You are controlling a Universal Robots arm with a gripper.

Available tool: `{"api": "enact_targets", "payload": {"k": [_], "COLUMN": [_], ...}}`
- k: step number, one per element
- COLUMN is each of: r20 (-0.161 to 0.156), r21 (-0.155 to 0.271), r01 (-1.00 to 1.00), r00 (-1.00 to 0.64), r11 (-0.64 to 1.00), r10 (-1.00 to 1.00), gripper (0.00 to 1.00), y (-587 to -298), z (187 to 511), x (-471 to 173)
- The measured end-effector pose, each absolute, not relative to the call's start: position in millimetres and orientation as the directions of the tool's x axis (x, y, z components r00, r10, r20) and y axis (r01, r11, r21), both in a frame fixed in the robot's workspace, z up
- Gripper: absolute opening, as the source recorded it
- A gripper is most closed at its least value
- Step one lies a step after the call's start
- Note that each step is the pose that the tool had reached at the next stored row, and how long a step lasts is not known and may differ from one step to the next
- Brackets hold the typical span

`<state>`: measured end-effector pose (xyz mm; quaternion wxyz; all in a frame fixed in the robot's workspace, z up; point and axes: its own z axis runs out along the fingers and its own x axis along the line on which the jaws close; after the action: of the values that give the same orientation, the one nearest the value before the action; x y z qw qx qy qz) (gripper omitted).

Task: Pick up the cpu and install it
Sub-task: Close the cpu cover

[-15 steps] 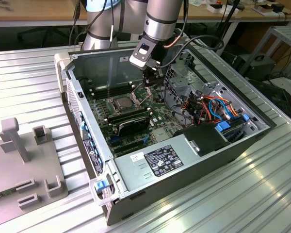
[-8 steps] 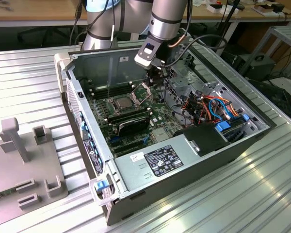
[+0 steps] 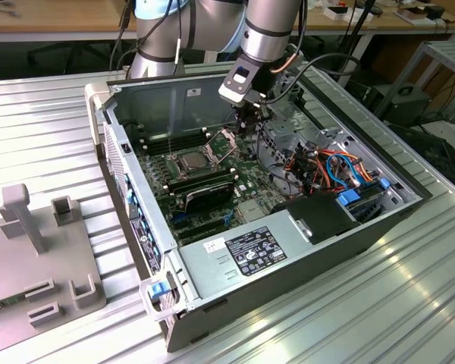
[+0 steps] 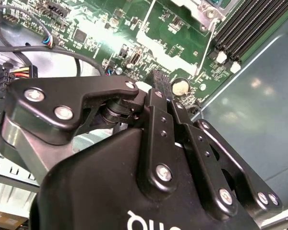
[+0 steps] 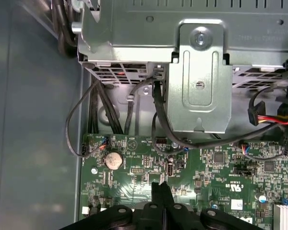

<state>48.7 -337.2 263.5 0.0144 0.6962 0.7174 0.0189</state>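
Cpu (image 3: 191, 161) lies flat in its socket on the green motherboard (image 3: 246, 189), a silver square inside the open computer case (image 3: 118, 144). You can see the socket's metal load plate (image 3: 221, 139) tilted up just beside it, toward the exterior view's right. Your gripper (image 3: 251, 129) hangs low over the board past that plate, apart from the cpu. Its two black fingers (image 5: 157, 194) are pressed together with nothing between them (in both wrist views the tips meet in one narrow point). Whether those tips touch the board, you cannot tell. In the first wrist view they point over the board near a round coin battery (image 5: 113, 160), with a grey metal drive bracket (image 5: 201, 81) and black cables (image 5: 158, 120) farther on. In the second wrist view, black memory slots (image 4: 245, 24) run along the board's edge, well apart from the fingertips. In the exterior view a power supply (image 3: 250, 246) fills the near end of the case. A grey fixture (image 3: 38, 250) stands on the ribbed metal table (image 3: 53, 121) at the exterior view's left.
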Motion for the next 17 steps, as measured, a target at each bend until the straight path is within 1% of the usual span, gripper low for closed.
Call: {"api": "enact_targets", "payload": {"k": [17], "r20": [0.0], "r21": [0.047], "r01": [0.998], "r00": [-0.03], "r11": [0.03], "r10": [1.0], "gripper": [0.11], "y": [-337.3], "z": [262.9], "x": [49.3]}}
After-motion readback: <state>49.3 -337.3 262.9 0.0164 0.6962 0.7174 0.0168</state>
